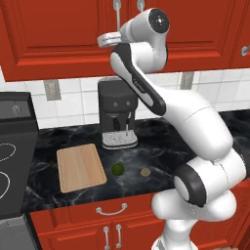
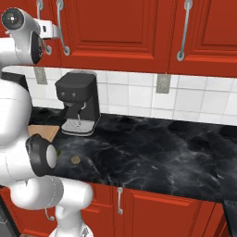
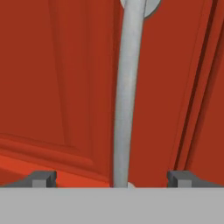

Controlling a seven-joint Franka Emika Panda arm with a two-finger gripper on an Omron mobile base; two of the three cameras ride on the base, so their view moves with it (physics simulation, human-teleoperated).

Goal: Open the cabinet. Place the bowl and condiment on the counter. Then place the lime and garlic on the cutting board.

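Claw [image 3: 112,179] spread wide, straddling a long silver bar handle [image 3: 127,96] of the shut red panelled wall cabinet [image 3: 52,87]; dark green lime [image 1: 117,169] and tan garlic bulb [image 1: 145,172] on black marble counter [image 1: 161,146].

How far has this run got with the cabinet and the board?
Nothing is finished. The cabinet is shut. In hand: the open tool straddles a door handle, not yet closed on it. Left: bowl and condiment out; lime and garlic lie on the counter, off the cutting board.

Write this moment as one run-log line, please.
stage: reaching for handle | gripper: open, astride it | cabinet: shut | lime, garlic: on counter
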